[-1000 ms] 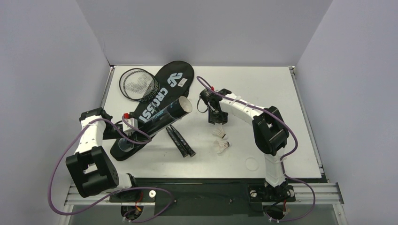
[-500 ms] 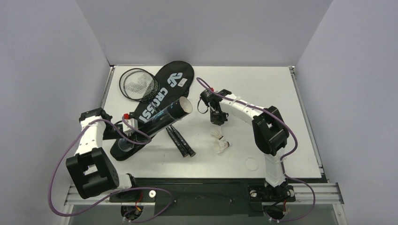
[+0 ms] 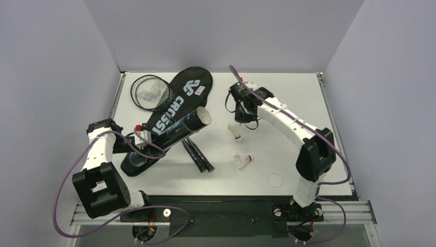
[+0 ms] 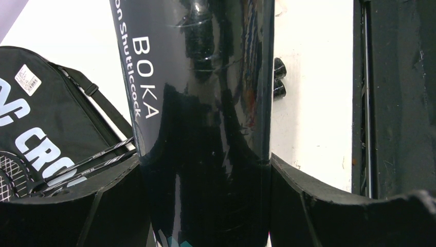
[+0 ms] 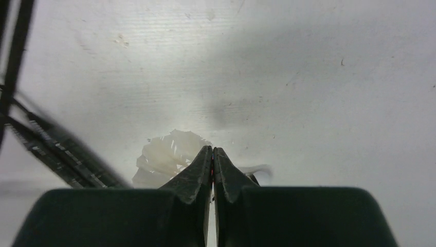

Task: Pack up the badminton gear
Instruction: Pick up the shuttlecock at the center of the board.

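Note:
My left gripper (image 3: 140, 140) holds the long black tube (image 3: 177, 128) near its lower end; the tube lies tilted across the black CROSSWAY bag (image 3: 180, 95), open mouth to the right. In the left wrist view the tube (image 4: 205, 103) fills the space between both fingers (image 4: 329, 206). My right gripper (image 3: 239, 119) is shut on a white shuttlecock (image 3: 236, 131) and holds it above the table; its feathers (image 5: 167, 157) show behind the closed tips (image 5: 212, 149). A second shuttlecock (image 3: 242, 160) lies on the table. Two racket heads (image 3: 151, 92) lie left of the bag, their handles (image 3: 198, 154) below the tube. No other shuttlecocks show.
A faint round clear lid (image 3: 276, 180) lies on the table near the right arm's base. Grey walls close in the left, back and right sides. A black rail (image 3: 221, 206) runs along the near edge.
My right gripper has lifted one shuttlecock off the table and moved up and back with it; the arm has stretched out. The left arm and the tube have not moved.

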Robot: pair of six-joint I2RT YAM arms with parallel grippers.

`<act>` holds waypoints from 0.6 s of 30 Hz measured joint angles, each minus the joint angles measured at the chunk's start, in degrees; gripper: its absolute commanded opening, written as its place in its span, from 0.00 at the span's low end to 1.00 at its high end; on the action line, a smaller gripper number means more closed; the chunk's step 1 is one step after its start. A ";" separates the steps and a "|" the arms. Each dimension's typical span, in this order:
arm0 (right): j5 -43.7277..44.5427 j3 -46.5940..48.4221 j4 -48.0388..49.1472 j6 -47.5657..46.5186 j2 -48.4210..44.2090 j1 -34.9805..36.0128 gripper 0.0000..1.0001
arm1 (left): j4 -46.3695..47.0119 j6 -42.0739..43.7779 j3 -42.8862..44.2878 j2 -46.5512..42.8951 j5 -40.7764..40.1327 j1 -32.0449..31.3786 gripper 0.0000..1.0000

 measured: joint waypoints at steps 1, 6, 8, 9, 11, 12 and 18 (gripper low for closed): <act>-0.44 0.35 -0.09 0.04 -1.68 -0.22 0.00 | -0.02 0.00 0.00 0.00 -0.07 0.00 0.20; -2.49 2.75 -0.04 1.60 -12.31 -3.23 0.00 | 0.00 -0.02 0.00 0.00 -0.07 0.00 0.20; -3.50 2.84 0.44 3.41 -16.04 -4.57 0.00 | -0.02 0.00 0.00 0.00 -0.02 0.00 0.20; -4.66 2.12 1.92 5.03 -18.53 -5.44 0.00 | -0.02 0.00 0.00 0.00 0.00 0.00 0.20; -6.47 -0.33 5.75 8.41 -22.97 -6.60 0.00 | 0.00 -0.02 0.00 0.00 0.20 0.00 0.20; -7.52 -2.60 8.72 10.99 -25.83 -6.95 0.00 | 0.00 0.00 0.00 0.02 0.37 0.00 0.20; -11.65 -10.58 23.54 21.94 -34.73 -5.77 0.00 | 0.00 -0.02 0.00 0.15 0.94 0.00 0.20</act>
